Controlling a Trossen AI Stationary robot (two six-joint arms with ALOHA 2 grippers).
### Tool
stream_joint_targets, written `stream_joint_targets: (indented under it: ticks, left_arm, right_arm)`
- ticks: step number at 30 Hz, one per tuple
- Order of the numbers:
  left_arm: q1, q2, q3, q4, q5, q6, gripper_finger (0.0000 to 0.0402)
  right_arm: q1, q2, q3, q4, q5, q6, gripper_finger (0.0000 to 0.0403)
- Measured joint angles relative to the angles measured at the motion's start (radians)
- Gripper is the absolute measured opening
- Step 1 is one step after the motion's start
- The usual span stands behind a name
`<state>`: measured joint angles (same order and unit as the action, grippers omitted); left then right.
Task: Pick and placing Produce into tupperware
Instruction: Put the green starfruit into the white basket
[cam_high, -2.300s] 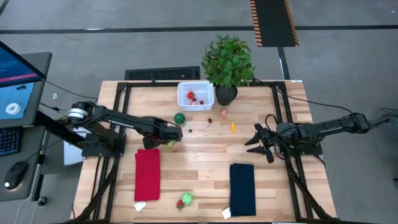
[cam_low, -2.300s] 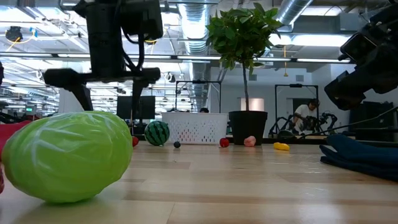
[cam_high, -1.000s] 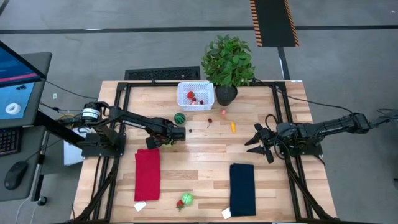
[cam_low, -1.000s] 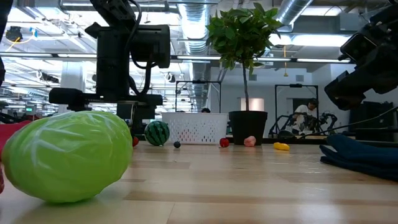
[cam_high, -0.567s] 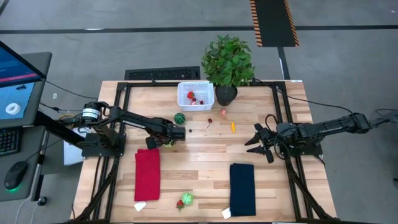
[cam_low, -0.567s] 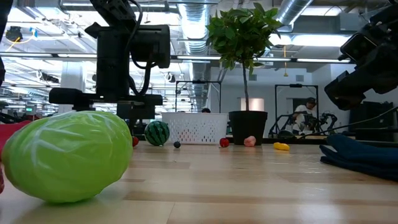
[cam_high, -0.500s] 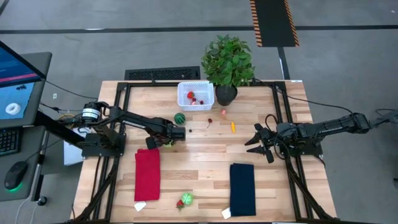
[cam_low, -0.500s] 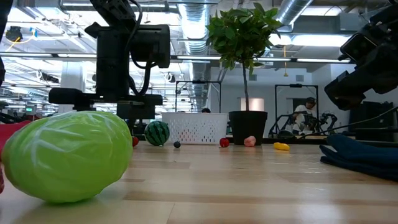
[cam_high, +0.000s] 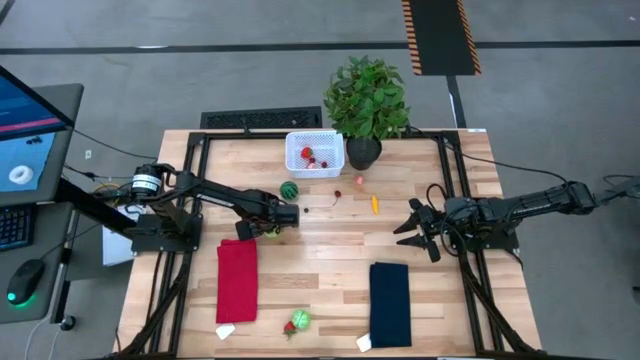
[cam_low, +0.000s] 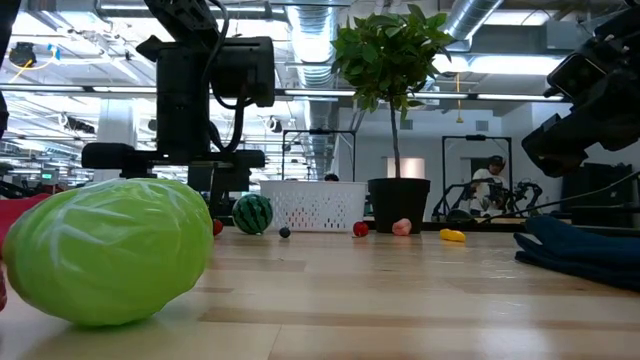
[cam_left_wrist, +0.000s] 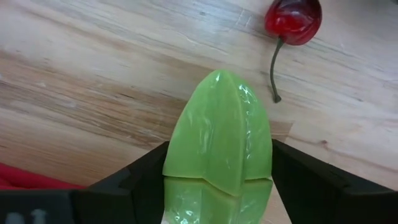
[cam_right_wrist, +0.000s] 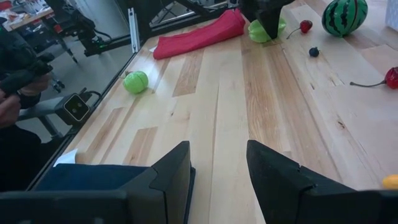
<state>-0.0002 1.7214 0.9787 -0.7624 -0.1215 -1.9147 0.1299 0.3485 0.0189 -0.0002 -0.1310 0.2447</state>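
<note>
- Green and ridged, the toy vegetable fills your left wrist view, set between the two dark fingers; from above you get only a green speck under the left claw.
- Your left wrist view also shows a red cherry lying just beyond that green piece on the wood; from above it does not show.
- Your left claw is clenched on the green vegetable, a finger against each flank, low over the table, on the near side of the white basket and well apart from it.
- A second ago the left fingers stood wider; they have since closed in, and the arm has come down a little.
- Just beside the basket's near corner lies the striped watermelon ball; red pieces sit inside the basket.
- At table height, a big green cabbage fills the foreground.
- Your right claw hangs unclenched and empty, well right of the basket, unchanged.
</note>
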Motion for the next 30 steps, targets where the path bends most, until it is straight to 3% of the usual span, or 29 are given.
stream_joint_targets:
  ticks: [12,21,30]
  left_arm:
    - [0.000,0.000,0.000,0.015,0.003,0.003,0.0206]
    - [0.000,0.000,0.018,0.009,-0.047,0.030,0.0249]
    - [0.000,-0.003,0.025,0.013,-0.046,-0.005,0.0192]
  right_arm:
    - [0.000,0.000,0.000,0.000,0.000,0.000,0.0182]
    - [0.000,0.000,0.000,0.000,0.000,0.000,0.0183]
    - [0.000,0.000,0.000,0.000,0.000,0.000,0.0182]
